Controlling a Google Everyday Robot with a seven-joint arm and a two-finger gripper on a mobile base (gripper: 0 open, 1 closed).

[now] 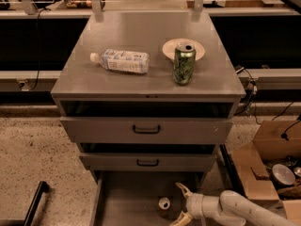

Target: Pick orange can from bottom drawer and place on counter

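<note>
The orange can [163,206] stands upright on the flat grey floor of the open bottom drawer [127,197], near its middle. My gripper [180,204] reaches in from the lower right on a white arm. It is open, with one finger above and one below, just right of the can and not touching it. The counter [141,81] is the grey metal top of the cabinet.
On the counter lie a clear plastic bottle [121,60] on its side, a green patterned can [183,63] and a pale plate [175,46] behind it. Two upper drawers with black handles [146,129] are above. A cardboard box [268,166] stands at the right.
</note>
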